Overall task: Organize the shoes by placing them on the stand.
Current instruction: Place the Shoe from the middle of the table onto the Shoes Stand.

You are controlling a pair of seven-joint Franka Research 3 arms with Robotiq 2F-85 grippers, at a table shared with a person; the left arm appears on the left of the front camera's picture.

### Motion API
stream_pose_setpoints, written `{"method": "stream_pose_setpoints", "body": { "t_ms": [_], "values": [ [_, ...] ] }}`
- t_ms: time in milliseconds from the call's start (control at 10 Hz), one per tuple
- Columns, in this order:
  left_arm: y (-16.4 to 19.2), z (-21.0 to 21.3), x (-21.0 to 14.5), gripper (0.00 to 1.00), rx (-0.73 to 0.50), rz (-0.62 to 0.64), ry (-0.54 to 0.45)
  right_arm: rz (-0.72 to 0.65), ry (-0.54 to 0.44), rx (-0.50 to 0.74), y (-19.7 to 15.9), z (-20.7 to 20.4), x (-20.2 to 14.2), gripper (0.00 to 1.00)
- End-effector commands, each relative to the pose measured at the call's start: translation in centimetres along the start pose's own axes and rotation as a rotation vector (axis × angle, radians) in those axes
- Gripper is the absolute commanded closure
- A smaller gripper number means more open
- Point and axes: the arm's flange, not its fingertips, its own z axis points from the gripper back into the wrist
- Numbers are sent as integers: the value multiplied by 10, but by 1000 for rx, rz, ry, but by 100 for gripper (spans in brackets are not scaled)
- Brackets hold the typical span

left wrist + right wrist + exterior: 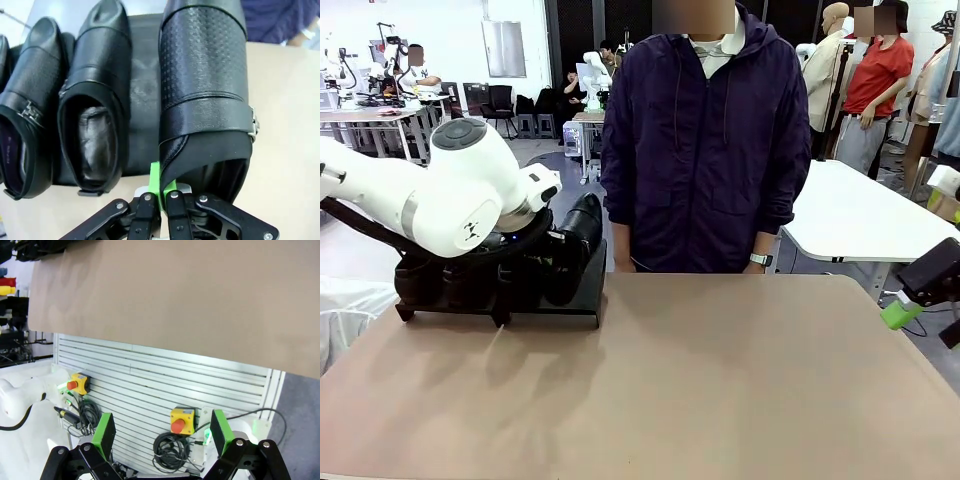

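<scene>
Shoes [95,100] on the stand [575,300], one more in your left gripper.
Starting at the stand's left end, you see shoes lined side by side on its black platform at the table's [720,380] far left corner; next, your left gripper [160,197] is clamped on the heel rim of the perforated shoe [205,85], held over the stand's right part; well right of the stand, off the table edge, your right gripper [162,432] hangs with jaws spread wide, gripping nothing.
</scene>
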Motion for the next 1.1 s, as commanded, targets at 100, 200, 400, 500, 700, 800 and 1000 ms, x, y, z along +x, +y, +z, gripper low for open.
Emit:
{"method": "stream_pose_setpoints", "body": {
  "t_ms": [100,200,400,500,700,800,1000],
  "values": [
    [0,-2,16,100,-8,101,-106,23,1,20,0,2,0,0],
    [1,-5,17,100,-9,101,-111,23,1,20,0,2,0,0],
    [2,-17,18,100,-16,81,-97,23,1,20,0,2,0,0],
    [2,-24,17,100,-30,44,-85,23,1,20,0,2,0,0],
    [3,-34,14,100,-38,14,-129,23,1,20,0,2,0,0],
    [4,-38,14,100,-53,10,-147,23,1,20,0,2,0,0],
    [3,-45,12,100,-54,2,-124,23,1,20,0,2,0,0]
  ]
}}
